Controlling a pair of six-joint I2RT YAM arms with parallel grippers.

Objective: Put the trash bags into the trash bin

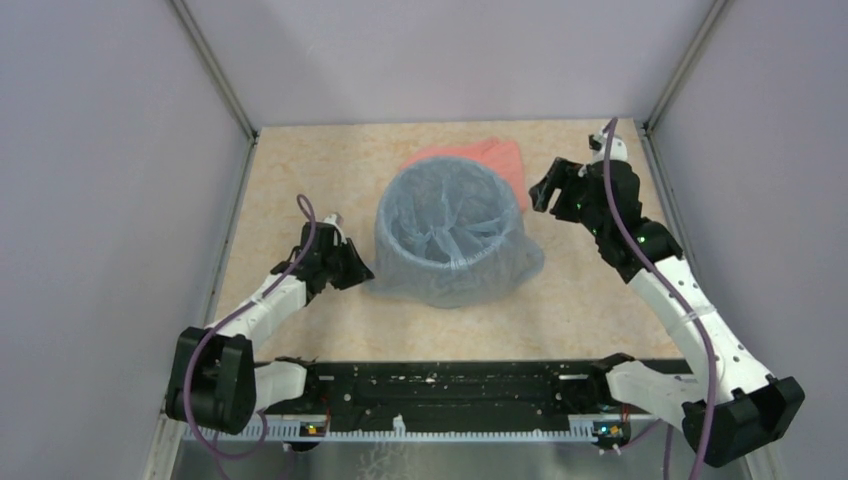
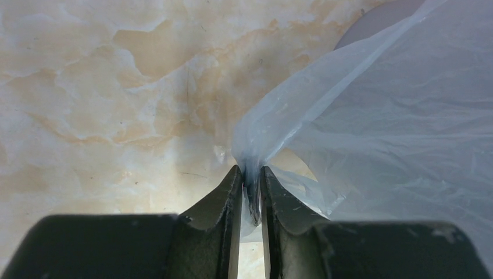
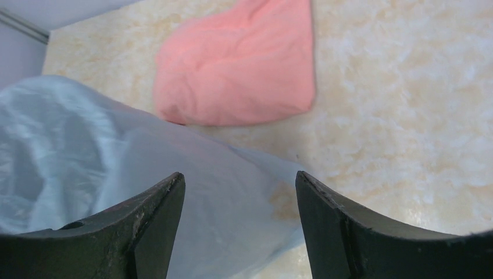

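Left side: the left tool [image 1: 350, 268] is clamped on a fold of the thin translucent pale-blue plastic bag [image 1: 505, 268], low beside the bin and close to the beige marbled tabletop [image 1: 290, 170].
Middle: the bag is draped over the grey round plastic bin [image 1: 383, 215]. Its centre sags inside and its skirt lies on the tabletop around the base.
Step, as judged: seating the bag. Draw the pinched fold down gently so the film tightens without tearing or tipping the bin.
Right side: the right tool [image 1: 545, 190] hovers open and empty above the skirt, near the salmon-pink folded cloth [image 1: 500, 160].
Advice: pinch only film there, countering the left pull.
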